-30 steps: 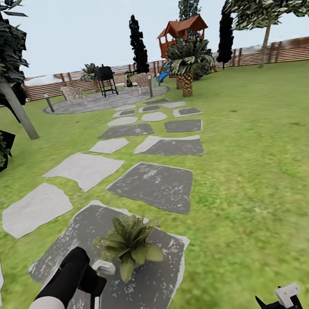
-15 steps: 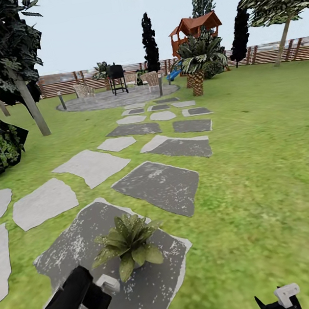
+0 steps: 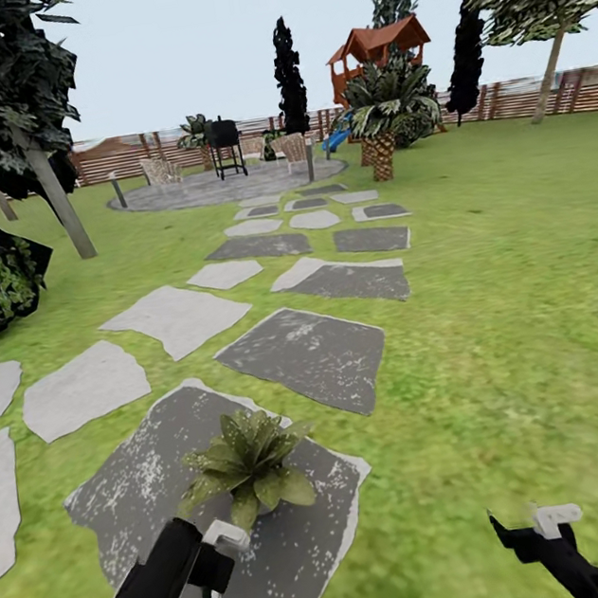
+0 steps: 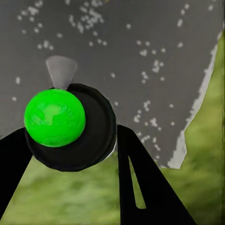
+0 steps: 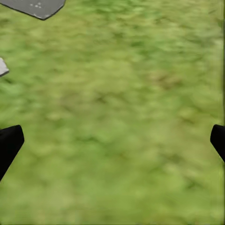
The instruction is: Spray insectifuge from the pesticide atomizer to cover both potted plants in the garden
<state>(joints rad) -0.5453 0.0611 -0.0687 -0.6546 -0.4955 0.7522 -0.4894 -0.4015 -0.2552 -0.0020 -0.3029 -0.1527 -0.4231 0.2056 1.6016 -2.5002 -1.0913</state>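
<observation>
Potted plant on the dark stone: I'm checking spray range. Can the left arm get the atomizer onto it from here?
Probably yes. The left pincer holds the atomizer just short of the potted plant, with only bare stone between them.

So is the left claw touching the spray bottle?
Touching. The left wrist view shows the left claw with its fingers pressed against both sides of the bottle.

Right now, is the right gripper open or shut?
Open. In the right wrist view its two black fingers sit far apart at opposite edges, with only grass between them and nothing held.
</observation>
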